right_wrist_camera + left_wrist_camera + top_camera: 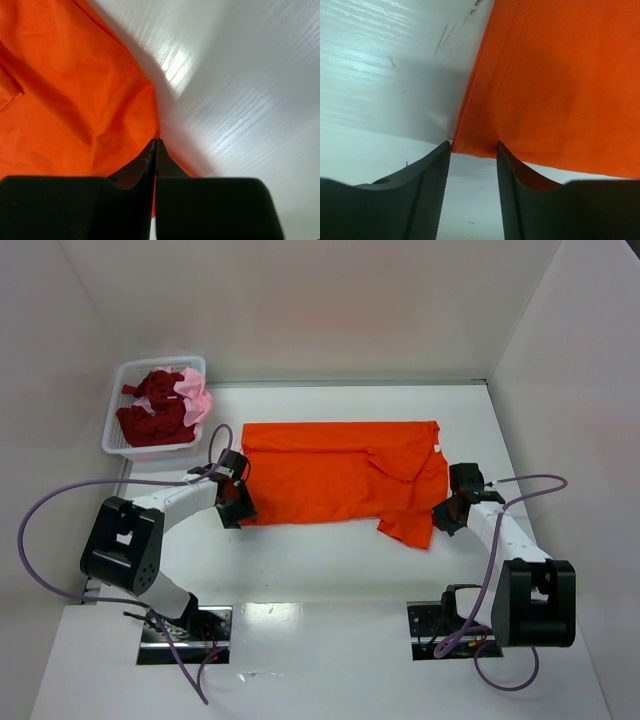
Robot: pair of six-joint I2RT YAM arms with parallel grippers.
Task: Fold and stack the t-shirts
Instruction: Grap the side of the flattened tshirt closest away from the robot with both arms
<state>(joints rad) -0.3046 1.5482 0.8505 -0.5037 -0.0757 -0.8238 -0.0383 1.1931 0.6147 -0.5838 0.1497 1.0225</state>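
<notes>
A bright orange t-shirt lies spread flat across the middle of the table. My left gripper is at its near left corner. In the left wrist view the jaws stand open, with the corner of the orange t-shirt right at the fingertips and bare table between the fingers. My right gripper is at the shirt's near right part, by the rumpled sleeve. Its jaws are shut on a fold of the orange t-shirt, which is lifted a little off the table.
A white mesh basket stands at the back left and holds a dark red t-shirt and a pale pink one. White walls close the table on the left, back and right. Purple cables loop beside both arms.
</notes>
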